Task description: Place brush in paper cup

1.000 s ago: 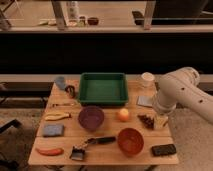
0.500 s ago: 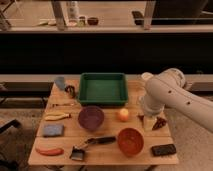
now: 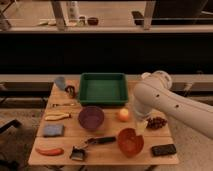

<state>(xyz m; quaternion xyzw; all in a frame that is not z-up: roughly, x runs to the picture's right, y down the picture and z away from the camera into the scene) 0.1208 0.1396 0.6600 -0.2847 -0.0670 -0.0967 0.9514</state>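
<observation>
Aiming the gripper (image 3: 141, 126), fingers apart right of centre, at the brush (image 3: 95, 142) handle lower middle, skirting the orange bowl (image 3: 129, 146).

Red bowl (image 3: 123, 145) stands between nearby claw (image 3: 141, 126) and brush (image 3: 94, 143).

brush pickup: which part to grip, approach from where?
Likely best: grip the brush mid-handle from straight above, jaws across it. It lies flat, its handle long, slim and bare, bristle head nearest the table's front edge. The tool hangs beside the apple.
</observation>
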